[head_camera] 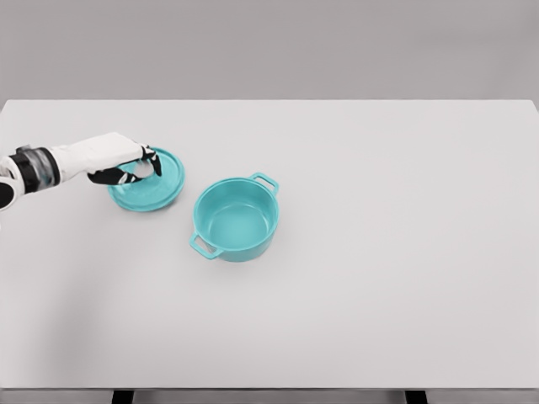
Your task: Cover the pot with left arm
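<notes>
The left hand [135, 164] reaches in from the left edge, fingers curled over the teal lid [152, 185] around its knob (whether it truly grips is hard to tell). The lid lies flat on the white desk [379, 252], just beside the open teal pot [236, 220]

Left arm [63, 160] white, smooth-shelled, tapering from forearm into hand. Black band with a grey ring circles it at the wrist end, farthest from the teal lid [148, 181]. Left hand [126, 160] white on the back, fingers [153, 160] black beneath.
</notes>
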{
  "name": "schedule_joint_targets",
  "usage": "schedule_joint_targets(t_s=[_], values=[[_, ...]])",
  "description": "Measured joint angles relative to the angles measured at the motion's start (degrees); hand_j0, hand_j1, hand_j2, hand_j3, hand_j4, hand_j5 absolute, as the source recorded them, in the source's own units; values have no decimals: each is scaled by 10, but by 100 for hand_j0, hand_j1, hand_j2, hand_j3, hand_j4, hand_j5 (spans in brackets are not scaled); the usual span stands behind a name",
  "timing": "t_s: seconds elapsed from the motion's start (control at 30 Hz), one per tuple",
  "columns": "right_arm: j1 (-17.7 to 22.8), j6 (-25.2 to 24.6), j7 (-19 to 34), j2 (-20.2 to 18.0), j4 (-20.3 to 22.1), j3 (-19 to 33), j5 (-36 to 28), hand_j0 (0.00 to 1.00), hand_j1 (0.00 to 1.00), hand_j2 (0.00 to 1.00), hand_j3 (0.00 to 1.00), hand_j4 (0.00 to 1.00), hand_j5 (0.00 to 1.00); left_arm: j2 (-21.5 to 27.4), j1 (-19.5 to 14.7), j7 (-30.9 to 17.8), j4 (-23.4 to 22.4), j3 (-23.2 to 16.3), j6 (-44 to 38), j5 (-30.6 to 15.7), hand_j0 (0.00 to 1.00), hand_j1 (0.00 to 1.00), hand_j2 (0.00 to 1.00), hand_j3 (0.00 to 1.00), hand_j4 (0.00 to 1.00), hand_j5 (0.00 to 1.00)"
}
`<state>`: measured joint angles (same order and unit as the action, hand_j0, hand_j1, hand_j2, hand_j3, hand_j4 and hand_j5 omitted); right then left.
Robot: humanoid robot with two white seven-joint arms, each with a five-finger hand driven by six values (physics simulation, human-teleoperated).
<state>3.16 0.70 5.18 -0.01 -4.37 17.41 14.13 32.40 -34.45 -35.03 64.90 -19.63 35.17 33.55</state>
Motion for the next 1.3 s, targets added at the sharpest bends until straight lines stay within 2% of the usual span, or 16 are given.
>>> schedule_joint_targets(t_s=[0.53, 0.7, 0.8, 1.0, 1.3], values=[[0, 0, 0, 0, 0, 0, 0, 100, 100, 100, 100, 100, 100, 68, 27, 0, 90, -4, 0, -48, 53, 53, 53, 53, 53, 53], [0, 0, 0, 0, 0, 0, 0, 100, 100, 100, 100, 100, 100, 91, 51, 0, 133, -5, 0, -62, 53, 53, 53, 53, 53, 53], [0, 0, 0, 0, 0, 0, 0, 100, 100, 100, 100, 100, 100, 103, 51, 0, 156, -7, 0, -69, 53, 53, 53, 53, 53, 53], [0, 0, 0, 0, 0, 0, 0, 100, 100, 100, 100, 100, 100, 136, 49, 0, 192, -40, 0, -105, 53, 53, 53, 53, 53, 53], [0, 0, 0, 0, 0, 0, 0, 100, 100, 100, 100, 100, 100, 151, 47, 0, 237, -50, 0, -119, 53, 53, 53, 53, 53, 53]])
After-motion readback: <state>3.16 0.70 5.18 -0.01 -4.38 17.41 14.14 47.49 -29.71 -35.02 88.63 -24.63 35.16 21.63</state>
